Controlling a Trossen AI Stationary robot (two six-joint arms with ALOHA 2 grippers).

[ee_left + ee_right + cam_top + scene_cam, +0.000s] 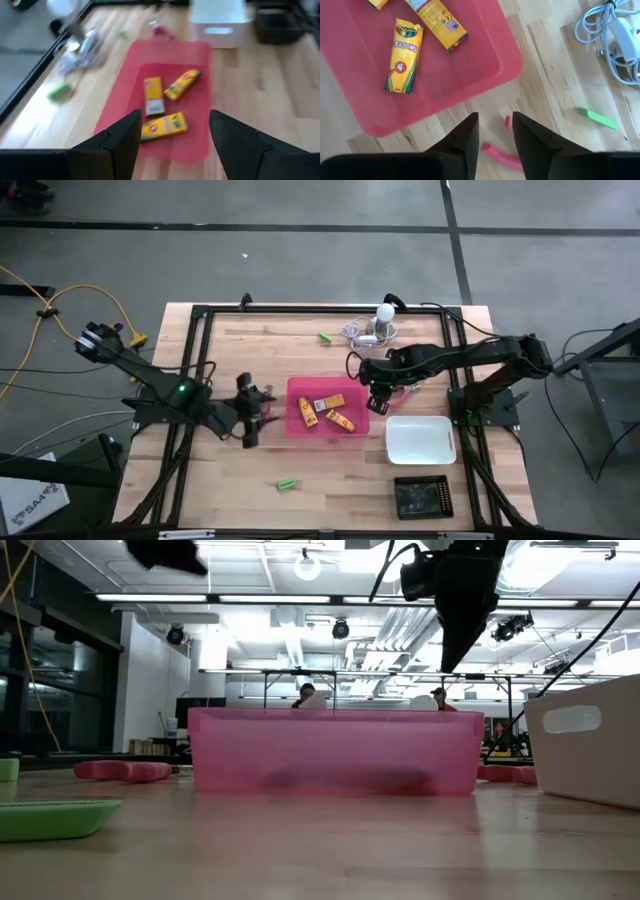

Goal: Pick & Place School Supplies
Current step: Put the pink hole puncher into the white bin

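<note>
The pink tray [300, 392] holds three yellow-orange boxes [331, 411], also seen in the left wrist view [162, 107]. My left gripper [250, 423] is open at the tray's left side and raised off the table. My right gripper [377, 398] hangs open, fingers pointing down [452, 658], just right of the tray. A pink-handled scissor tool [496, 152] lies flat on the table below its fingers, which do not touch it. One green stick [288, 483] lies near the front edge, another [325, 337] toward the far edge. A second pink tool [125, 770] lies left of the tray.
A white tray [420, 440] and a black tray [422, 496] stand to the near right of the pink tray. A white bulb-like object [385, 313] with its grey cord [365, 332] lies at the far edge. A black frame runs around the table.
</note>
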